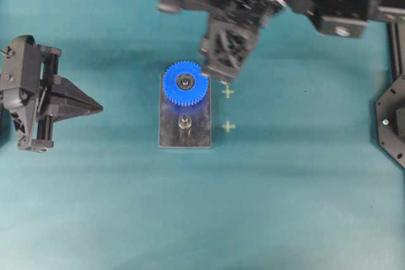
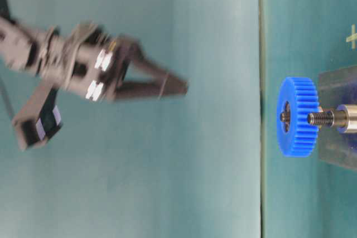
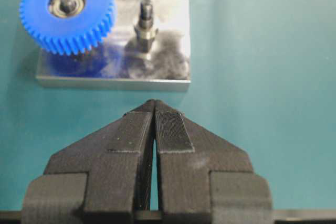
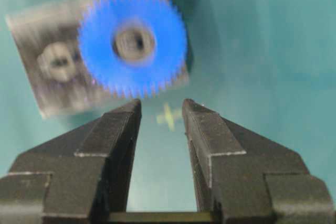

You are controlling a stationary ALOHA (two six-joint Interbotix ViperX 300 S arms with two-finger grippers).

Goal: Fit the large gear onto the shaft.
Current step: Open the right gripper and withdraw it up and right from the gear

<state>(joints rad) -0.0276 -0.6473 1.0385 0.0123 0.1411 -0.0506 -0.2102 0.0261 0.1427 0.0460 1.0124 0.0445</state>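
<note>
surface [image 1: 304, 207]: teal, carrying everything, so nothing here needs holding up.
plate [image 1: 199, 134]: grey slab, centre frame overhead, two pegs.
large gear [image 1: 185, 83]: blue, toothed, bearing in the middle; already sitting on the upper shaft [image 3: 68, 4], looks seated to me.
my right tool [image 4: 161, 109]: spread a bit, empty, near the gear.
my left tool [image 3: 155, 109]: pressed together, parked left.

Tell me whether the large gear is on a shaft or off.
On. The large gear sits over one shaft, whose tip shows through its centre bearing; the other shaft stands bare.
</note>
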